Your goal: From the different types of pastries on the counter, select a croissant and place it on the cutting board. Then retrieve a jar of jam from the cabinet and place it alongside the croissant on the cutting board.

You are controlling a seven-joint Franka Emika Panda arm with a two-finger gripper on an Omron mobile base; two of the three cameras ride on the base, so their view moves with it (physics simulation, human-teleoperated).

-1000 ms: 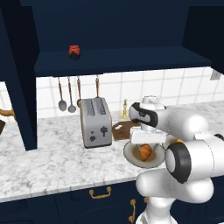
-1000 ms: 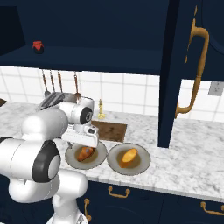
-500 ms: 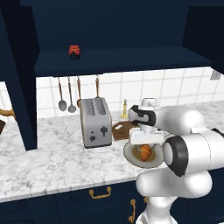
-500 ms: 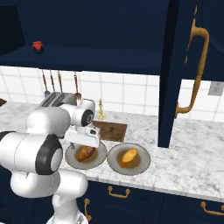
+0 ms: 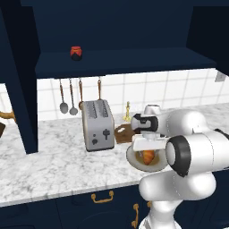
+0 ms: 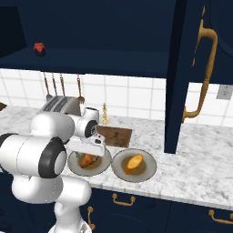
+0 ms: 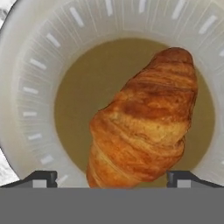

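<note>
The gripper (image 7: 112, 177) hangs right over the croissant (image 7: 144, 120), its jaws spread wide and nothing between them; in the hand view one dark fingertip (image 7: 41, 177) stands off each side of the pastry's lower end, neither visibly touching it. The croissant lies in the brown well of a round beige plate (image 7: 26, 109), which sits near the front edge of the counter (image 5: 53, 156). A second plate (image 6: 148, 170) with the rounder, yellower pastry (image 6: 134, 163) stands just beside it, farther from the toaster (image 5: 97, 124). The cutting board (image 6: 116, 135) lies behind the two plates, toward the tiled wall, with nothing on it. The jar of jam (image 5: 76, 52) is still up on the cabinet (image 5: 125, 60) shelf, near its left end.

The croissant looks light, flaky and easily crushed, with a ridged crust that should not slip much. Its thick middle seems the best place to take hold, across the short width rather than end to end, since the tapered tips would likely crumble or pivot. As the jaws appear to straddle the lower end now, a small shift toward the middle may help, followed by a gentle close.
</note>
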